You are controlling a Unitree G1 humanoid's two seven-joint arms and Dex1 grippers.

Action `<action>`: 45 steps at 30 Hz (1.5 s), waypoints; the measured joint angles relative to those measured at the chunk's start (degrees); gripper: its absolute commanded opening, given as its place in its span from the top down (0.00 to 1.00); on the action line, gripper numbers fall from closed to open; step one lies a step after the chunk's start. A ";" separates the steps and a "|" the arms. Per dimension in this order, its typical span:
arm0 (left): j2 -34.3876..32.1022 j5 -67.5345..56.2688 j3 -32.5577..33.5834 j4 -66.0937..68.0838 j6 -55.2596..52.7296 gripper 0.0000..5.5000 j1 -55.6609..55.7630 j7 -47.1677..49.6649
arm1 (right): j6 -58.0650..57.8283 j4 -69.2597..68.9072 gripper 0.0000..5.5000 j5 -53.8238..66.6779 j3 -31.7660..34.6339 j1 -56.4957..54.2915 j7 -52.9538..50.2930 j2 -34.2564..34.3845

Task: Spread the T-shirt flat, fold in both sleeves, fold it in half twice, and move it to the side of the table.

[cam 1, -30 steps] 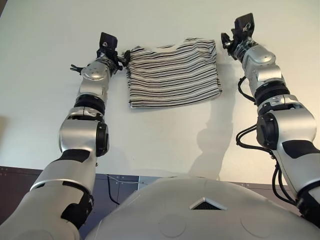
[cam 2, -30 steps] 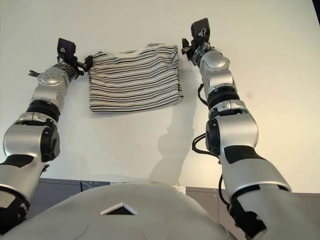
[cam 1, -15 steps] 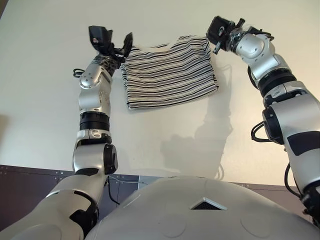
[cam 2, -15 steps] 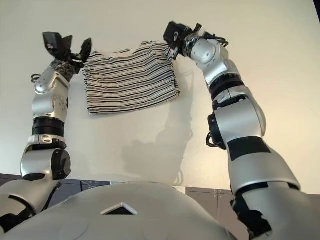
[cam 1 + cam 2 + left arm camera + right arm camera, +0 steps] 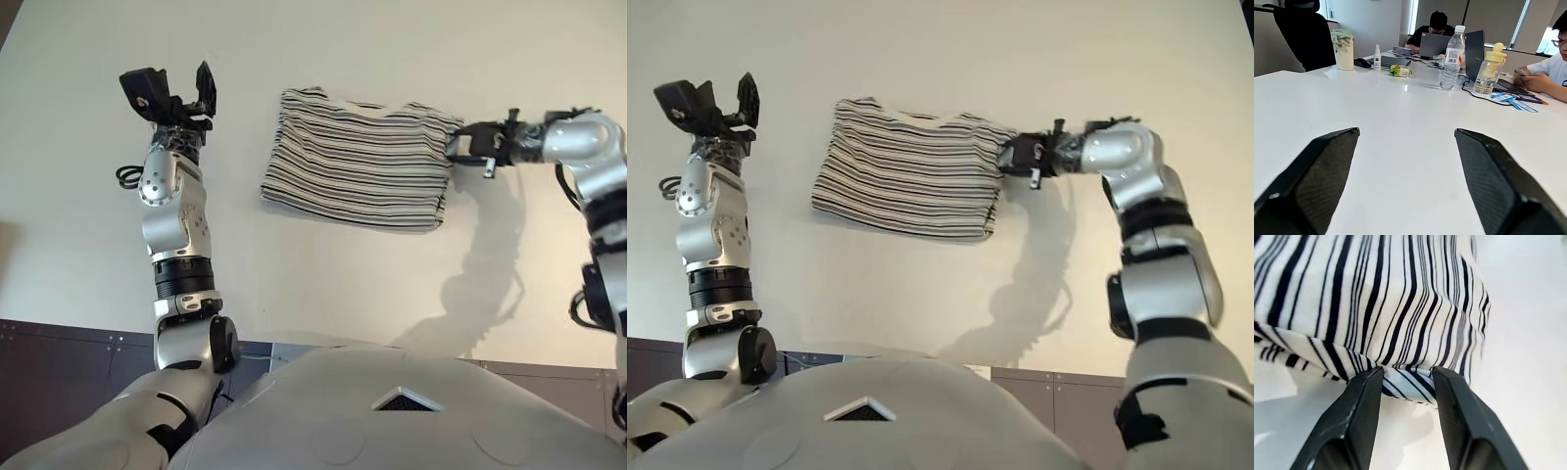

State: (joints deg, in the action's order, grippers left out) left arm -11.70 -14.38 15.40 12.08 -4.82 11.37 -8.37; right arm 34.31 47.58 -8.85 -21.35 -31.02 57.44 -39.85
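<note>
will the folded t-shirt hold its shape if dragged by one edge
Probably floppy: the folded T-shirt bunches where the right hand pinches its edge. Likely light, sliding easily on the smooth table; layers may shift.

Left arm (image 5: 174, 211) and right arm (image 5: 600, 147): rounded glossy silver shells, split by black ribbed joint rings (image 5: 179, 275) — a black cable (image 5: 125, 177) loops at 9 o'clock of the left wrist. Left claw (image 5: 1406, 134) and right claw (image 5: 1408, 373): two matte black tapered fingers (image 5: 1352, 426) each.
</note>
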 measured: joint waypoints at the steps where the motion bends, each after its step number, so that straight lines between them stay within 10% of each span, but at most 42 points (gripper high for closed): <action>1: 0.01 0.00 0.49 -0.56 -0.02 0.34 -1.46 0.32 | -1.05 -6.86 0.66 3.57 0.06 4.76 0.99 -2.41; 9: -0.18 -0.01 0.44 -11.94 -7.17 0.34 -12.16 0.39 | -24.32 -61.24 0.66 12.74 -13.88 34.12 1.86 -4.40; 13: -3.59 0.01 -3.24 -20.05 -16.26 0.34 -10.27 -1.51 | -42.35 -72.79 0.66 1.84 -24.16 34.54 -4.13 8.76; 18: -2.85 0.34 -1.05 -21.24 -16.85 0.34 -12.20 1.13 | -51.25 -84.84 0.66 16.95 -5.36 34.03 -1.33 1.81; 22: 0.31 0.73 0.38 -20.82 -13.71 0.34 -13.62 4.44 | -54.06 -78.17 0.66 21.03 1.76 22.45 -4.50 5.59; 31: 2.35 2.26 -1.25 -13.68 -9.88 0.34 -9.84 5.28 | -39.48 -38.86 0.66 -1.73 -10.20 14.37 -21.96 17.68; 45: 1.60 4.08 -2.21 -13.28 -7.78 0.34 -11.95 4.43 | -44.06 -46.60 0.66 -1.87 -0.81 22.81 -23.33 12.11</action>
State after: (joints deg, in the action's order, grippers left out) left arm -10.10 -10.30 13.19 -1.20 -12.60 -0.58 -3.94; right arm -9.75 0.98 -10.73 -22.16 -8.22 34.11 -27.74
